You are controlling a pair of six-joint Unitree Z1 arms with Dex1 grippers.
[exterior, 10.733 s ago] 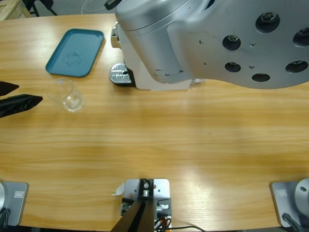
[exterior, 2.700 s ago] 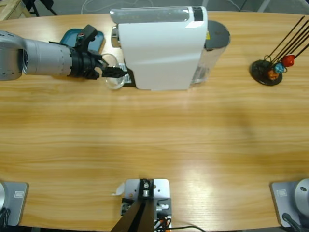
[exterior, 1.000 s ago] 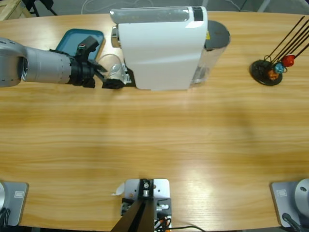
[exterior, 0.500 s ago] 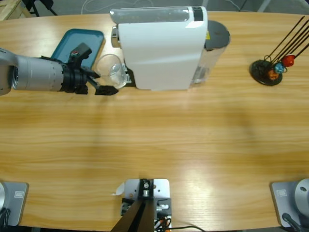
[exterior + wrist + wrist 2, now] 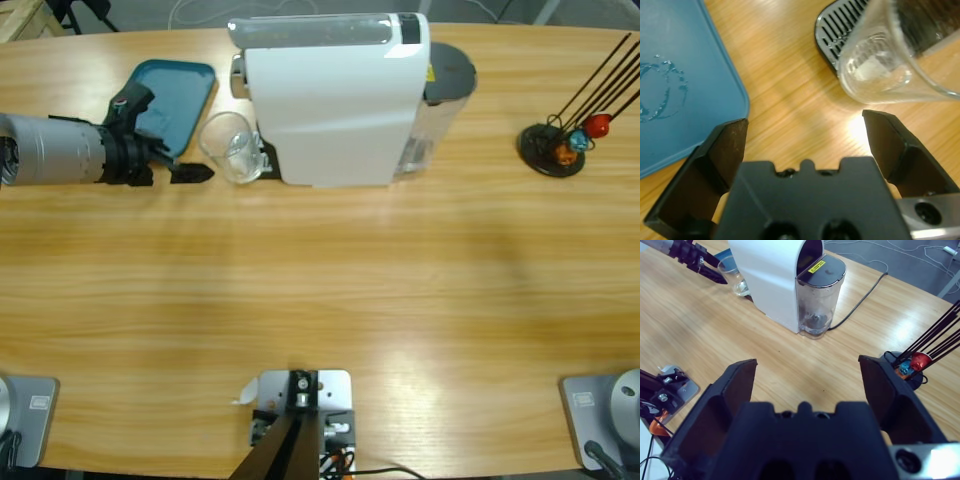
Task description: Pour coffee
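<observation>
High view showing left claw (image 5: 190,172) spread and empty, sitting just beside glass cup (image 5: 231,147), apparently resting at drip tray (image 5: 840,30) under coffee machine (image 5: 335,95). Cup placement looking unfinished; probably calling next for pushing cup further onto drip tray. Right claw (image 5: 805,385) hanging spread, holding nothing.

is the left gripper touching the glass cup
Apart. The left wrist view shows the left gripper open, bare table between its jaws and the glass cup.
</observation>
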